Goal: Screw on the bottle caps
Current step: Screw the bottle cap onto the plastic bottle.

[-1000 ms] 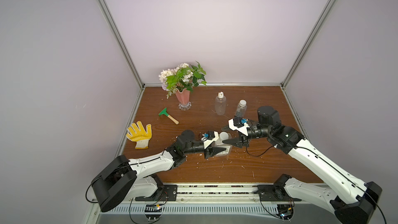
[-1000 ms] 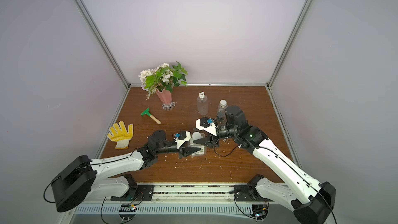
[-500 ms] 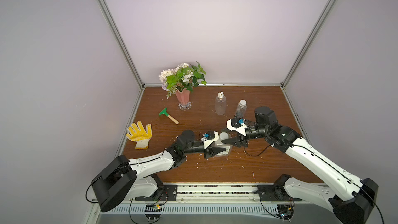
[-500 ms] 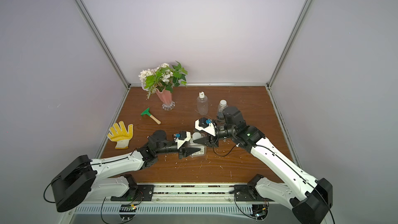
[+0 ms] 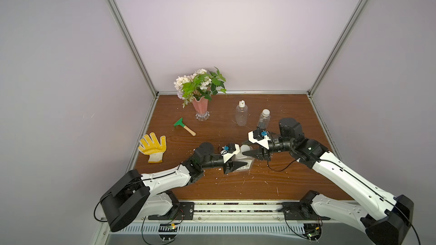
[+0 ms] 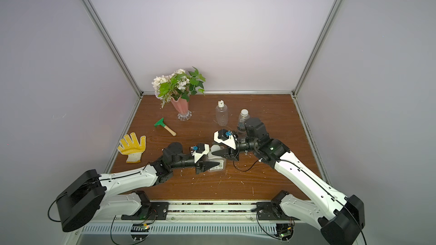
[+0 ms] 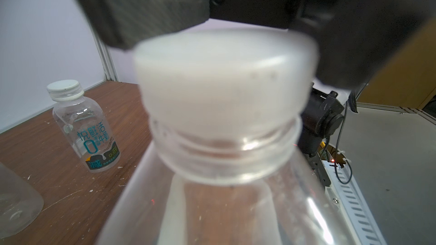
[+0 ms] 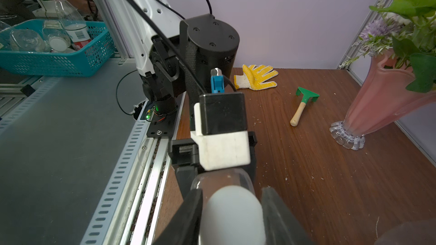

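Nearest the rail, the left gripper (image 5: 238,159) is clamped on the body of the clear square plastic bottle (image 7: 212,208). The bottle stands roughly upright, long axis near vertical, neck upward; whether its base rests on the brown wooden table (image 5: 271,185) I cannot tell. Its white label (image 6: 219,166) carries dark print too small to read. On that neck sits the plain round white plastic cap (image 7: 224,78), and the right gripper (image 8: 231,194) is the one at it. It slants down from above and from its own side, jaws narrow, one finger lying against each opposite flank of the cap. The turn, I judge, must run about the bottle's upright axis, which this gripper meets at an angle, not in line. Farther back, well apart, stands the slim clear cylinder bottle (image 7: 87,133), capped white, printed in teal 悦鲜活 over a large 0, with 减 on its dark band. Beside it is the rounded plain clear bottle (image 5: 241,117) with its ribbed nozzle cap (image 5: 241,102).
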`<action>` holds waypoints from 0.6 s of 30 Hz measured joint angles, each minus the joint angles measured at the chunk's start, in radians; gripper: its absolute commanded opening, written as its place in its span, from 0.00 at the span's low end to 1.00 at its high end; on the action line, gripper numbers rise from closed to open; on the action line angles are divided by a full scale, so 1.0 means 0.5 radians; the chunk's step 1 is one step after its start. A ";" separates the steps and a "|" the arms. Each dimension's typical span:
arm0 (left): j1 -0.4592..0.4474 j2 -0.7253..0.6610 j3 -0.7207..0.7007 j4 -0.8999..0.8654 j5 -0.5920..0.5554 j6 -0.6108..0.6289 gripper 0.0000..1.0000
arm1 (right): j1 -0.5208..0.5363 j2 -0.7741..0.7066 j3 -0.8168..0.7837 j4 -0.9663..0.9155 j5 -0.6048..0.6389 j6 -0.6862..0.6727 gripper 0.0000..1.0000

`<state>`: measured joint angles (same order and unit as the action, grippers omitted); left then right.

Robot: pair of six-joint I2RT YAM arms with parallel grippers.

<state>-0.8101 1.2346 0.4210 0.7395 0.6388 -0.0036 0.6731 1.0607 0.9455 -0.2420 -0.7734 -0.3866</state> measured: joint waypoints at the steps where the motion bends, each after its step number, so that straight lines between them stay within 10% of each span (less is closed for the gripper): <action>1: 0.000 0.000 0.000 -0.002 -0.014 0.002 0.44 | 0.002 -0.013 -0.021 0.033 0.017 0.019 0.45; 18: 0.000 -0.009 0.008 -0.006 -0.400 0.032 0.44 | 0.262 -0.146 -0.254 0.480 0.872 0.525 0.42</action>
<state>-0.8101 1.2301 0.4252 0.7364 0.4389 0.0124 0.8043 0.9874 0.8185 -0.0021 -0.3374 -0.1242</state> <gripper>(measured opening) 0.452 0.415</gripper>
